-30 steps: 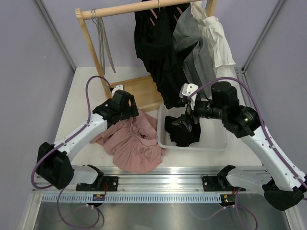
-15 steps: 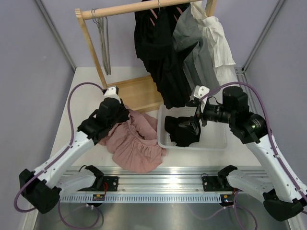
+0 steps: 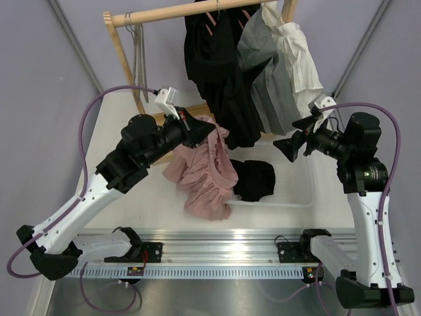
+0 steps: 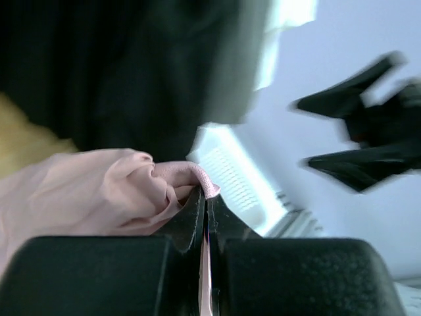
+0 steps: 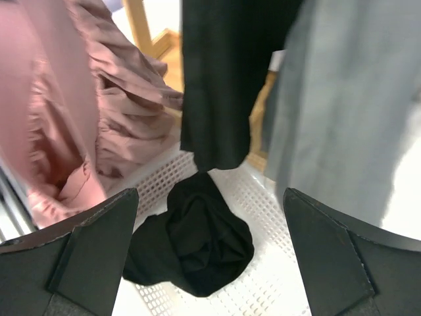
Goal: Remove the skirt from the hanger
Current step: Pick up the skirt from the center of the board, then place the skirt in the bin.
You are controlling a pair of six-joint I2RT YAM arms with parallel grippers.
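A pink ruffled skirt [image 3: 204, 178] hangs in the air from my left gripper [image 3: 205, 126], off any hanger. Its lower folds drape over the left rim of the white basket [image 3: 296, 194]. In the left wrist view the gripper [image 4: 206, 201] is shut, pinching an edge of the pink fabric [image 4: 99, 191] between its fingers. My right gripper [image 3: 289, 146] hovers open over the basket's right side with nothing in it. Seen from the right wrist, its gripper [image 5: 210, 192] spans wide above a crumpled black garment [image 5: 197, 243], with the pink skirt [image 5: 59, 118] to the left.
A wooden rail [image 3: 164, 12] carries black garments [image 3: 217, 66], a grey one [image 3: 263, 59] and a white one [image 3: 299, 59] on hangers. An empty metal hanger [image 3: 140, 59] hangs at the rail's left end. The black garment [image 3: 253, 179] lies in the basket.
My left gripper shut on the pink skirt and lifted it off the table, up and to the right. My right arm drew back above the basket, up and rightward, still open.
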